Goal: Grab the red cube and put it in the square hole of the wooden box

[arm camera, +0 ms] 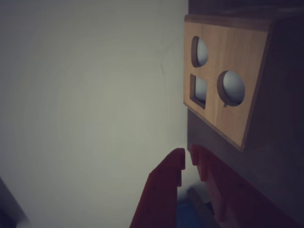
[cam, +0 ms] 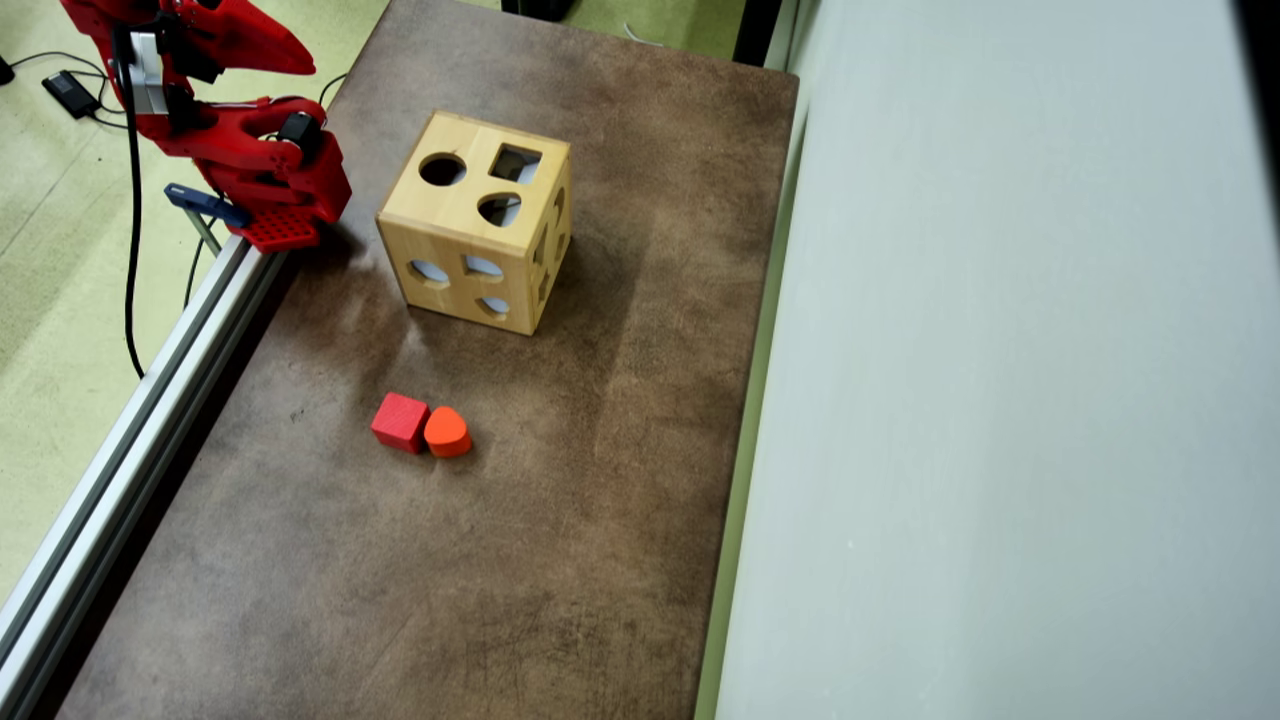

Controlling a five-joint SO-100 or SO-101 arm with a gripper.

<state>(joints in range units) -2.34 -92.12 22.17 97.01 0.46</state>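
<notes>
Red cube (cam: 400,422) sits mid-table on the brown table top (cam: 560,560), nearer its left edge in the overhead view, touching an orange rounded block (cam: 447,432). Wooden box (cam: 476,222) stands well apart toward the far edge, square hole (cam: 515,163) on top. Gripper (arm camera: 186,159) empty, fingers nearly pressed together, beside the box in the wrist view.

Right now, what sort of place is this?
Probably a lab or hobby workbench: a brown mat edged by an aluminium rail, cables across green carpet, a wooden box.
</notes>
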